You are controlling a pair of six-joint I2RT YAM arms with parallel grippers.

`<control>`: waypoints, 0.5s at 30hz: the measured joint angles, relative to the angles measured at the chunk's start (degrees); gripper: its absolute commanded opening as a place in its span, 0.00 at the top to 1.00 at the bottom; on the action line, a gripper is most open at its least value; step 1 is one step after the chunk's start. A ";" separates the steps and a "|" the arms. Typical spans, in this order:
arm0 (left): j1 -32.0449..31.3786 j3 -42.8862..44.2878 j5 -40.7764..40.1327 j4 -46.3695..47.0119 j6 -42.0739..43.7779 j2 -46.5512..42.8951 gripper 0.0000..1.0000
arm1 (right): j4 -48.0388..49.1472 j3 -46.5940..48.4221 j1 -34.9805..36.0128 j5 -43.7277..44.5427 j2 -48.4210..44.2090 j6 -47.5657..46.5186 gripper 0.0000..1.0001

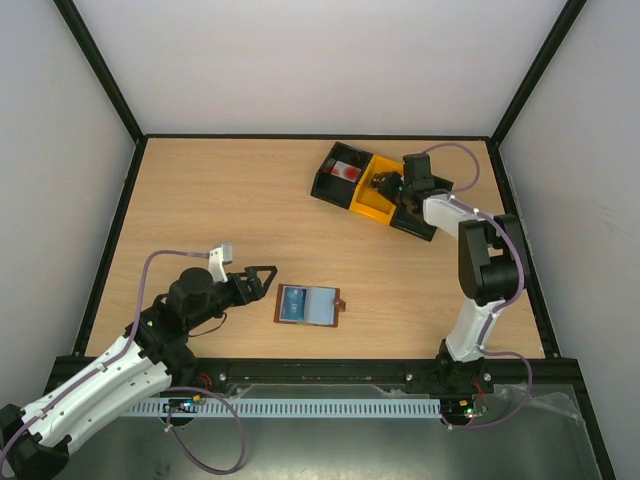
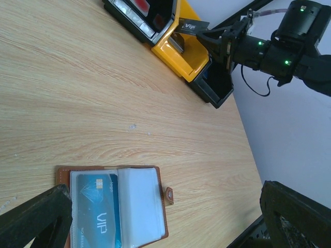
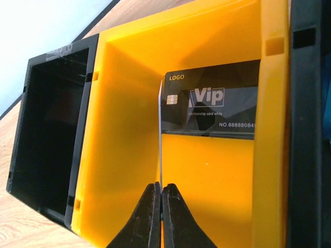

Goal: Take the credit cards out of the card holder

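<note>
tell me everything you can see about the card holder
The card holder is a small brown, leather-looking bifold lying open and flat on the wooden table, near its front edge. Inside are pale, clear-looking sleeves; one half shows a blue card marked VIP, the other looks empty. A small snap tab sticks out from one side. Only the table touches it; the open left gripper sits beside it, apart.

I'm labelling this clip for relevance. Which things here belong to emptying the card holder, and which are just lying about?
Job: card holder, open; blue card in its left half; thin card pinched edge-on by right fingers; black Vip card in the yellow bin.
Lying about: black bins flanking the yellow one; red-and-white item in one of them.
</note>
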 measured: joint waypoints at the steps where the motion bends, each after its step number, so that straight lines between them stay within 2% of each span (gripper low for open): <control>1: 0.02 0.00 0.02 -0.02 0.00 0.00 0.00 | -0.13 0.68 -0.09 -0.13 0.81 0.00 0.98; 15: 0.02 -0.33 0.48 0.11 -0.09 0.55 0.00 | -0.42 6.71 -1.70 -2.34 8.57 0.46 0.97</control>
